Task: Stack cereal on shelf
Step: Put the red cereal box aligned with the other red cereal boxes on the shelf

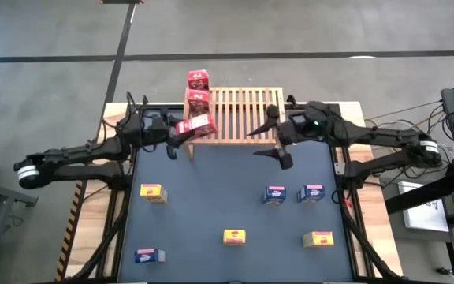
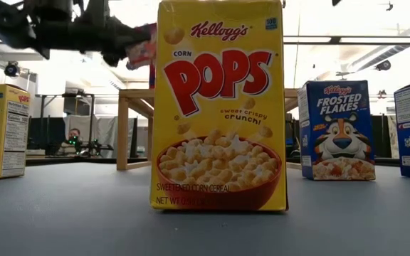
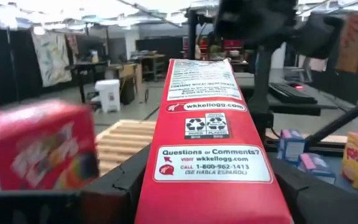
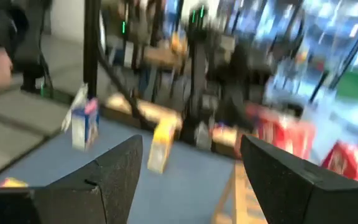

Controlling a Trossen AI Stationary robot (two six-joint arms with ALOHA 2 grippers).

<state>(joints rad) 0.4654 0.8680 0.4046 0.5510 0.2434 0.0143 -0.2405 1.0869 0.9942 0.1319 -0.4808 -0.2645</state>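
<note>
Red cereal box [image 1: 196, 125] clamped in left hand [image 1: 181, 136], long axis lying roughly level, hovering just off the shelf's [image 1: 247, 113] left front corner. Two more red boxes [image 1: 198, 89] already standing in a row at that left end, directly beyond the held box; far one [image 1: 198, 78] reaching past the shelf's back edge in the high view. Rest of the slats bare. From left wrist view: box [image 3: 213, 143] gripped along its narrow side, side panel showing, another red box [image 3: 39, 152] close beside it. Likely step: placing the third red box. To do it well: turn upright or square to the row before lowering, approach from above rather than sideways to avoid knocking the row of two boxes, set down flat on slats with edges aligned, release only once fully seated, then back straight out. Risk: each box stands by itself; any side nudge likely topples it. Right hand [image 1: 273, 140] spread wide, empty, hanging over the shelf's right front edge, well apart from the left hand. Still on the counter [image 1: 211, 197], nearer the front than both hands: three yellow [image 1: 152, 192] [image 1: 234, 236] [image 1: 319, 238] and three blue [image 1: 275, 195] [image 1: 311, 193] [image 1: 148, 255] boxes, all untouched.
</note>
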